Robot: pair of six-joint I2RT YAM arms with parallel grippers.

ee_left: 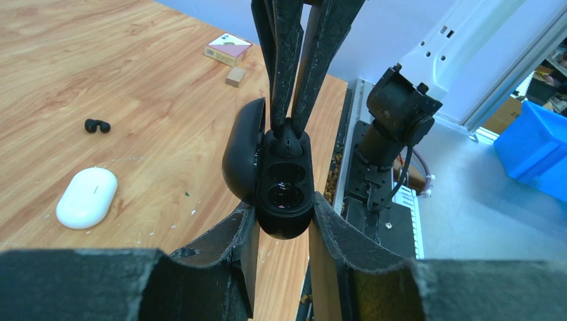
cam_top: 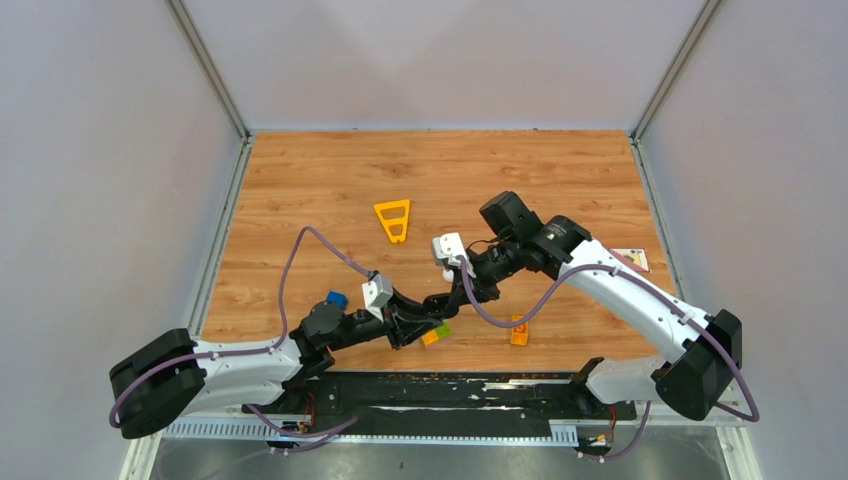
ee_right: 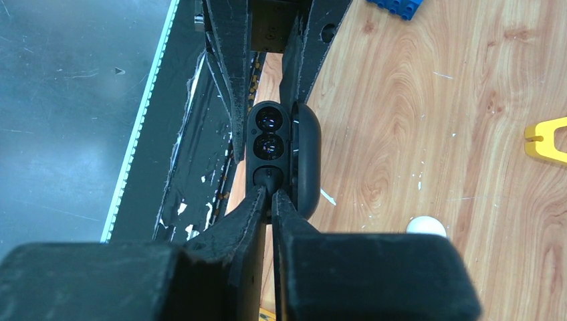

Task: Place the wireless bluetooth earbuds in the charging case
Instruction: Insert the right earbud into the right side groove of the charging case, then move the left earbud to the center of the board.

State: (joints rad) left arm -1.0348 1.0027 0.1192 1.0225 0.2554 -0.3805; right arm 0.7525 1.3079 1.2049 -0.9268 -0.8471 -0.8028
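My left gripper (ee_left: 284, 214) is shut on the sides of a black clamshell charging case (ee_left: 286, 190) and holds it above the table's near edge. Its lid (ee_left: 241, 157) stands open to one side. Two glossy round wells (ee_right: 269, 134) show in its base; whether buds sit in them I cannot tell. My right gripper (ee_right: 271, 194) is shut, its tips pressed against the case's far end (ee_left: 287, 137). A pair of black earbuds (ee_left: 97, 126) lies on the wood. A white oval case (ee_left: 87, 197) lies shut nearby. From above, both grippers (cam_top: 428, 315) meet near the front edge.
A yellow triangular piece (cam_top: 392, 220) lies mid-table. An orange brick (cam_top: 519, 330) and a yellow-green brick (cam_top: 436, 335) sit near the front edge. A small box (ee_left: 228, 49) and a wooden cube (ee_left: 235, 77) lie at the right side. A blue bin (ee_left: 535, 154) stands off the table.
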